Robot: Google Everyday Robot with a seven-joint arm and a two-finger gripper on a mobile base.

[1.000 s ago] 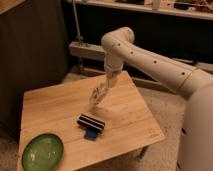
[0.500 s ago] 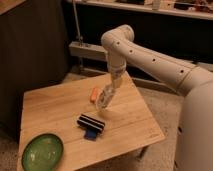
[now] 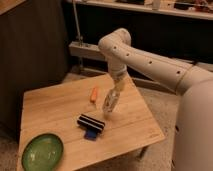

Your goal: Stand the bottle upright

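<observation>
The bottle (image 3: 109,103) is whitish and translucent with a pale label. It hangs nearly upright, slightly tilted, with its lower end just above or touching the wooden table (image 3: 50,107) near the middle. My gripper (image 3: 115,92) reaches down from the white arm and is shut on the bottle's upper end.
A small orange object (image 3: 94,94) lies just left of the bottle. A black bar-shaped object (image 3: 91,122) with a blue underside (image 3: 91,134) lies in front of the bottle. A green plate (image 3: 42,152) sits at the table's front left corner. The table's right edge is close to the bottle.
My gripper has carried the bottle to the right and downward, closer to the table. The orange object it hid before now shows to its left.
</observation>
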